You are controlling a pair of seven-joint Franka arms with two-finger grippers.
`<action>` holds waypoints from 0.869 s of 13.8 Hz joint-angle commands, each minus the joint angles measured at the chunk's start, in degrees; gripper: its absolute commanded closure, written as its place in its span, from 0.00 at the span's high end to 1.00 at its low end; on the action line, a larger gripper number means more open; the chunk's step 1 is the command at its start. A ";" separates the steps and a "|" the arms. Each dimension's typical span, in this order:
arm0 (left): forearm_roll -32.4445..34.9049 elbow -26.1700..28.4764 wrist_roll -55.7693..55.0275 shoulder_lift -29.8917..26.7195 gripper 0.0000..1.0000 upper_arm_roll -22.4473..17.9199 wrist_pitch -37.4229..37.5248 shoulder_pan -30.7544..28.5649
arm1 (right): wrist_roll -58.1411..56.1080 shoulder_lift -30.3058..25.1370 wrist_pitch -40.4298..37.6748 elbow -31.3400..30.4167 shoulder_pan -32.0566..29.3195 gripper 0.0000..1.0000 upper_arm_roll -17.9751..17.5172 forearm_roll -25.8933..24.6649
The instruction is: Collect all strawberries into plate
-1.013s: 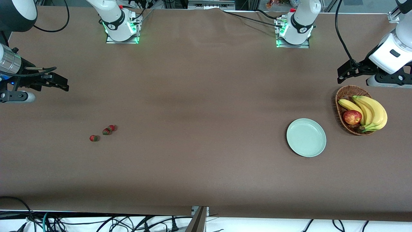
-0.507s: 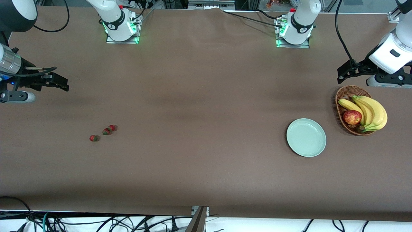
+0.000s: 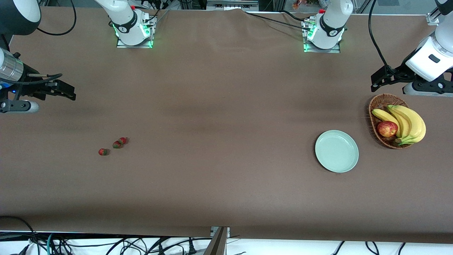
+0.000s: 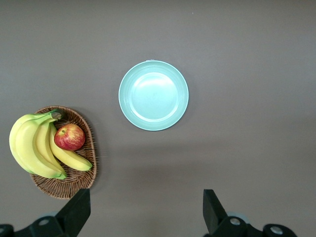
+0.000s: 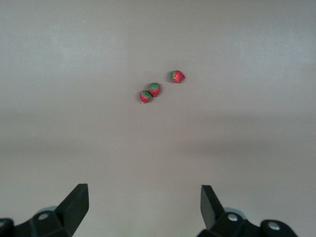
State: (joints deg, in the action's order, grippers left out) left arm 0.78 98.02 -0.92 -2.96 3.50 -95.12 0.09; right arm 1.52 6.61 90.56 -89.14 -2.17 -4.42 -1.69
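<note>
the three strawberries (image 3: 113, 145) lie on the surface at the right arm's end, below the spread right end effector (image 5: 143, 207). the plate (image 3: 336, 151) sits empty under the spread left end effector (image 4: 146, 212).

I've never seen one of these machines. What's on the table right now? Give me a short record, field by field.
strawberries: three on the bare table toward the right arm's end, two touching, one apart
plate: pale green, holding nothing, toward the left arm's end
basket: wicker, beside the plate, holding bananas and an apple
right claw: open, over bare table short of the strawberries
left claw: open, up near the basket
progress: no strawberry collected yet
</note>
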 commanded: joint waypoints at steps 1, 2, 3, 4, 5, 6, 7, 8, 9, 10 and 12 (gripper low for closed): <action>-0.60 -0.91 1.00 0.06 1.00 -0.69 1.17 0.61 | 0.24 1.83 -0.39 1.43 -0.46 1.00 0.03 1.25; -0.60 -0.91 1.00 0.06 1.00 -0.69 1.17 0.61 | 0.24 2.70 1.09 1.43 -0.38 1.00 0.03 1.34; -0.60 -0.91 1.00 0.06 1.00 -0.69 1.17 0.61 | 0.24 3.06 3.46 1.25 -0.38 1.00 0.03 1.34; -0.60 -0.91 1.00 0.06 1.00 -0.69 1.17 0.61 | 0.41 3.58 4.18 1.16 -0.38 1.00 -0.06 1.25; -0.60 -0.91 1.00 0.06 1.00 -0.69 1.17 0.61 | 0.41 5.33 4.88 1.25 -0.38 1.00 -0.06 1.25; -0.60 -0.91 1.00 0.06 1.00 -0.69 1.17 0.61 | 0.41 6.74 5.93 1.25 -0.38 1.00 -0.06 1.17; -0.60 -0.91 1.00 0.06 1.00 -0.69 1.17 0.61 | 0.50 7.71 7.42 1.25 -0.38 1.00 -0.06 0.99; -0.60 -0.91 1.00 0.06 1.00 -0.69 1.17 0.61 | 0.50 9.02 9.26 1.16 -0.20 1.00 -0.06 0.73; -0.60 -0.91 1.00 0.06 1.00 -0.69 1.17 0.61 | 0.50 10.78 10.76 1.16 -0.37 1.00 -0.06 0.81; -0.60 -0.91 1.00 0.06 1.00 -0.69 1.17 0.61 | 0.50 12.45 12.08 1.16 -0.46 1.00 -0.06 0.73; -0.60 -0.91 1.00 0.06 1.00 -0.69 1.17 0.61 | 0.41 16.14 16.55 1.16 -0.46 1.00 0.03 0.46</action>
State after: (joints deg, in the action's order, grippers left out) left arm 0.78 98.02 -0.91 -2.96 3.50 -95.12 0.09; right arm 1.61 19.40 104.23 -89.20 -2.25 -4.28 -1.41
